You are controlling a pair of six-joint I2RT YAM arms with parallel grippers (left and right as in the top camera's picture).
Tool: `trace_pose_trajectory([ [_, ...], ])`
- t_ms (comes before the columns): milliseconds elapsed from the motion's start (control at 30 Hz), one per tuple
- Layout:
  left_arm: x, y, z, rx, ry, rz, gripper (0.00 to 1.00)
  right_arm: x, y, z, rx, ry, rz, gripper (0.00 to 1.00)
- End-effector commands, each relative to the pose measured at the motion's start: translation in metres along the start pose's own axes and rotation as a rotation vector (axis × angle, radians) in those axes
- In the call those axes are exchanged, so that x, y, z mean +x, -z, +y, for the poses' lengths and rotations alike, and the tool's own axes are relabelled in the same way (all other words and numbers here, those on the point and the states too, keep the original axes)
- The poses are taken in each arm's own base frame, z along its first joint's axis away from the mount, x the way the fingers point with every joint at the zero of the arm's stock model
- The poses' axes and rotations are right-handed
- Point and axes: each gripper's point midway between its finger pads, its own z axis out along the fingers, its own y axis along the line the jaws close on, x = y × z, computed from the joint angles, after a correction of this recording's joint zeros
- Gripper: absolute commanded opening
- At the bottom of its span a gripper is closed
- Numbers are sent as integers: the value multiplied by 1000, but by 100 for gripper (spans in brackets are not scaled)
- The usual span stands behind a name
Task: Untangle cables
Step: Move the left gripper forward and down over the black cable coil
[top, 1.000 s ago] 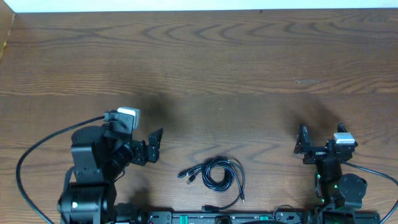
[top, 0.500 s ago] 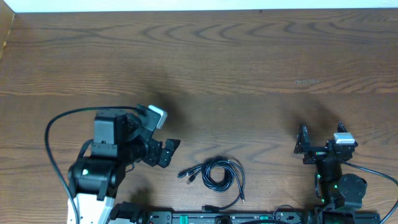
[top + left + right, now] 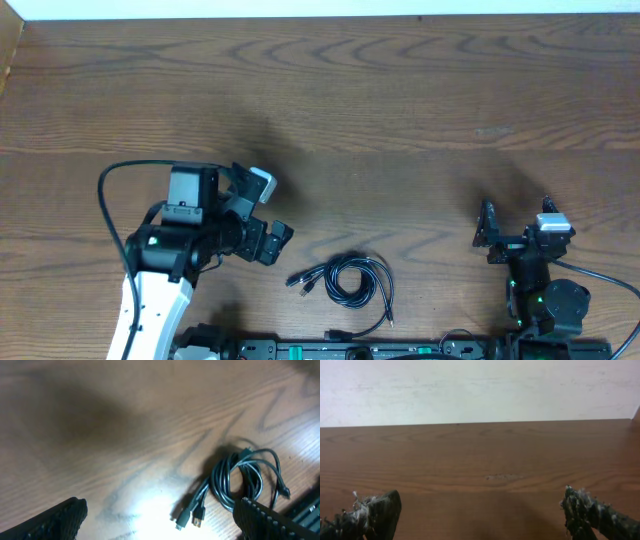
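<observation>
The cables are thin black cords lying in one loose coil near the table's front edge, with small plugs sticking out to the left. My left gripper hovers just left of them, open and holding nothing. Its wrist view shows the coil of cables and two plugs on the wood between its spread fingers. My right gripper stands at the right of the table, well away from the cables, open and empty. In its wrist view the right gripper frames only bare wood.
A black base rail runs along the front edge just below the coil. The left arm's thick black cable loops out to its left. The wooden table ends at a white wall at the far edge.
My left arm has swung right and forward, bringing its open gripper close to the cables' left side. The right arm and the cables have not moved.
</observation>
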Motion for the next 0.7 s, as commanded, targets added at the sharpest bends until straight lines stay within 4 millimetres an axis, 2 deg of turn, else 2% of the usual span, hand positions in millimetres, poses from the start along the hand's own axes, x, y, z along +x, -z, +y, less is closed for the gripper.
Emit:
trace_pose_trajectory([
  [0,-1,-6,-11,46,-55,36,98,1,0,0,2,12,3,99],
  [167,9,-24,-25,79,-141,129,98,1,0,0,2,12,3,99],
  [400,23,-44,-21,22,-198,249,98,1,0,0,2,12,3,99],
  [667,31,-54,-18,32,-180,305,98,1,0,0,2,12,3,99],
])
